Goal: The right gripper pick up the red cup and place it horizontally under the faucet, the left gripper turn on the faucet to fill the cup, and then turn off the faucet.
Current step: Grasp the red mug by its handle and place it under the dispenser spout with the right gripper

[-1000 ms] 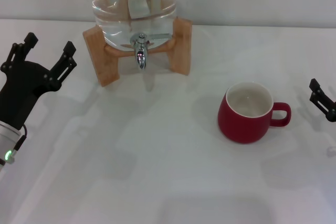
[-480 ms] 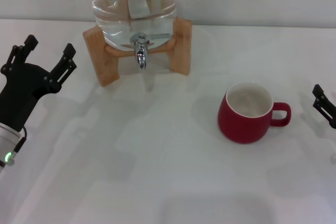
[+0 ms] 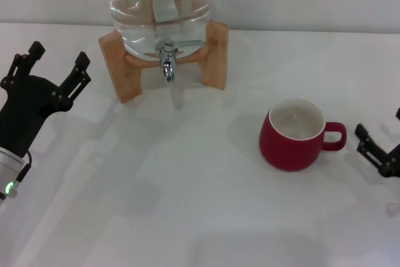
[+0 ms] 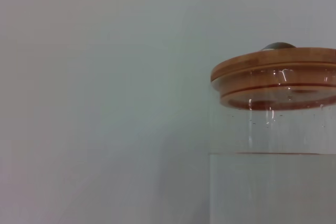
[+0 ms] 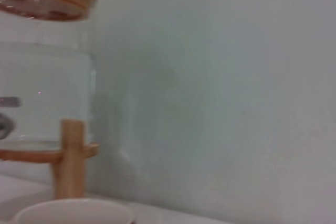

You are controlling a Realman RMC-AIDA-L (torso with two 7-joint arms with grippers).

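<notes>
Right claw [image 3: 382,148] mostly out of frame

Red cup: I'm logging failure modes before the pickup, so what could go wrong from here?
The right gripper comes in on the handle side of the cup; its jaws could catch the loop and turn or tip the cup. The cup stands well off from the faucet, so a loose grasp might slip on the way. The left gripper waits open beside the wooden stand.

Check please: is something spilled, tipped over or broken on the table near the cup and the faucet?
Nothing stands out. The red cup stands upright and looks empty; no drip shows at the faucet. No puddle shows. The right gripper is beside the cup's handle, not touching; the left gripper is open, off to the left.
</notes>
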